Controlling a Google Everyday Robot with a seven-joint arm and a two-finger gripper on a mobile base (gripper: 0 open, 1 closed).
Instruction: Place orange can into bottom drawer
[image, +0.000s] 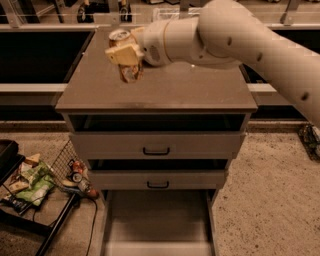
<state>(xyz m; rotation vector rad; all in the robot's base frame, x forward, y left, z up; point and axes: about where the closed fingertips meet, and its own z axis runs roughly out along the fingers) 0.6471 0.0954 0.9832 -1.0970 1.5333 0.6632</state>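
My gripper (125, 55) is shut on the orange can (128, 70) and holds it up above the left part of the cabinet top (200, 90). The can's silver top (119, 35) shows above the fingers and its orange-gold body hangs below them. The white arm (240, 35) reaches in from the upper right. The bottom drawer (157, 220) is pulled open below the cabinet, a pale flat tray with low side walls; nothing shows on its floor.
Two upper drawers with black handles (156, 151) sit slightly open above the bottom drawer. A wire basket (55, 175) with snack bags and small cans stands on the floor at the left. Speckled carpet lies at the right.
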